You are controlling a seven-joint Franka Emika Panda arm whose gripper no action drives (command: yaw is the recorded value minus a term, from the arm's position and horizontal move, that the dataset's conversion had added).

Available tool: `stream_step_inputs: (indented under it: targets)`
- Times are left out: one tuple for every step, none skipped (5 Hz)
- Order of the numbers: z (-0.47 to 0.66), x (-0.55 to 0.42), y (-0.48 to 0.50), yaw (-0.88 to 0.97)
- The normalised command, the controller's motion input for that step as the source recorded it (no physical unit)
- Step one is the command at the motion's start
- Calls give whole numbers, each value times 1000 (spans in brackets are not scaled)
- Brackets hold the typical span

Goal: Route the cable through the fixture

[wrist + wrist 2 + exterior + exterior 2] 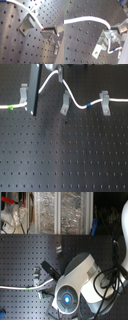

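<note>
1. While I hold the cable (48,83) raised, my gripper's fingers are in view at the cable.
2. Below me, the cord seems to pass the fixture (65,103); seating looks unfinished.

A black perforated breadboard table (70,159) fills both exterior views, its holes in a regular grid. Behind it, in the second exterior view, is crinkled clear plastic wrap between metal bars.
</note>
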Motion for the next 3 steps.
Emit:
stream_step_inputs:
  targets:
    - [11, -10, 29, 0]
    - [-52, 126, 403, 320]
    - [-234, 200, 280, 440]
